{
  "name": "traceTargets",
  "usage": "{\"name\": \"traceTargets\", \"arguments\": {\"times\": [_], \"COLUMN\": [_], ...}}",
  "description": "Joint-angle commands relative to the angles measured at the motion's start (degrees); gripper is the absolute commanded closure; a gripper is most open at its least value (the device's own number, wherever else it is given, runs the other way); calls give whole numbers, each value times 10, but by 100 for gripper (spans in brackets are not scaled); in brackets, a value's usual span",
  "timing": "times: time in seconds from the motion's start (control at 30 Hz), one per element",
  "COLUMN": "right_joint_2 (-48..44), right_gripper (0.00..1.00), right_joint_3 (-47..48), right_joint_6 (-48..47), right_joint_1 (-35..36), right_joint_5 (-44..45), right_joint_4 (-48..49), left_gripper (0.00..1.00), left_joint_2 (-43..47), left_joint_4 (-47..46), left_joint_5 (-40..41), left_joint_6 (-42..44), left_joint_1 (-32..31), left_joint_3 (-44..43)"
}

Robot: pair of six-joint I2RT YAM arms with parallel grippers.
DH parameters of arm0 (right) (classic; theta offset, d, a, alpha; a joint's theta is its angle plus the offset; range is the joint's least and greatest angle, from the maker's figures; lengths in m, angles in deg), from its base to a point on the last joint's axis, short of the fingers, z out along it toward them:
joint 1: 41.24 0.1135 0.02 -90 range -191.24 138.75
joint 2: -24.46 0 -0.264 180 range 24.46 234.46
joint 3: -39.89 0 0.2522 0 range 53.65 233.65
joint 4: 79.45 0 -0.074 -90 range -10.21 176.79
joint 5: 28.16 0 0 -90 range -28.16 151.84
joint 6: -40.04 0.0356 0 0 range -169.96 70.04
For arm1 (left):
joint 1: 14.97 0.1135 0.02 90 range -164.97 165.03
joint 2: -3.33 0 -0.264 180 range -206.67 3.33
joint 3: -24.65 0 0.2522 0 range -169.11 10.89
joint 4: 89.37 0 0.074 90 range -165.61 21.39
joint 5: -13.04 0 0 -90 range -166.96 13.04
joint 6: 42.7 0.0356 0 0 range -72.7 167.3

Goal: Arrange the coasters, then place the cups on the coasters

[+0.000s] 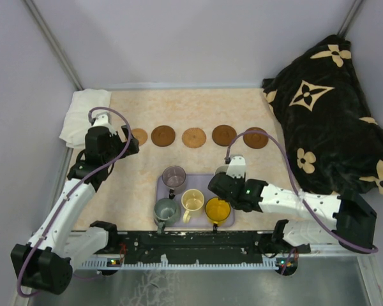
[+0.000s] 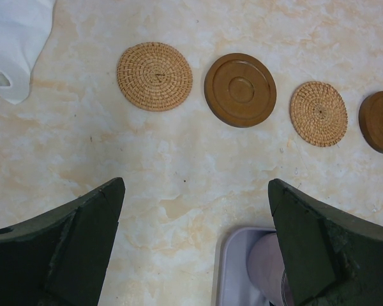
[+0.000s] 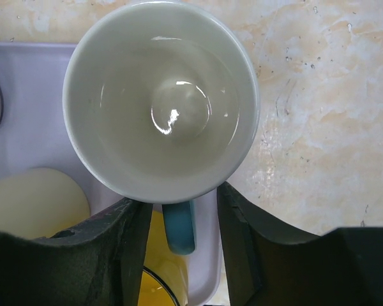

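1 white cup (image 3: 159,102) (right wrist and top external)

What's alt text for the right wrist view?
Looking down into an empty white cup at a corner of the lavender tray, its blue handle inside the open right claw, not gripped. A cream cup and yellow cup sit beside it.

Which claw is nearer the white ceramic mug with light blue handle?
Right: right claw straddles the white mug's blue handle; left claw hangs over the table by the round coasters.
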Motion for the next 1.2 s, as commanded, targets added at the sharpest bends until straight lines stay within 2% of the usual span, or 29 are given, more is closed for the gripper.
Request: {"name": "traceTargets", "arguments": {"times": [0.0,0.3,0.43,0.57,0.87,1.17], "right_joint_2": [8,22,21,19,20,30], "right_gripper": [55,66,80,100,100,100], "right_joint_3": [12,19,18,18,27,94], "right_joint_6": [-4,-5,4,11,-9,-152], "right_joint_1": [-2,-2,-2,-2,-2,-14], "right_joint_5": [36,44,50,56,89,152], "right_joint_4": [26,22,16,11,15,48], "left_gripper": [1,1,1,1,1,1], "left_joint_2": [-2,-5,-5,-7,-7,-4], "left_joint_4": [-5,-5,-4,-5,-5,-5], "left_joint_5": [-7,-12,-15,-16,-13,-11], "left_joint_6": [1,2,2,2,2,1], "left_joint_1": [2,2,2,2,2,2], "left_joint_3": [-6,-7,-5,-5,-5,-6]}}
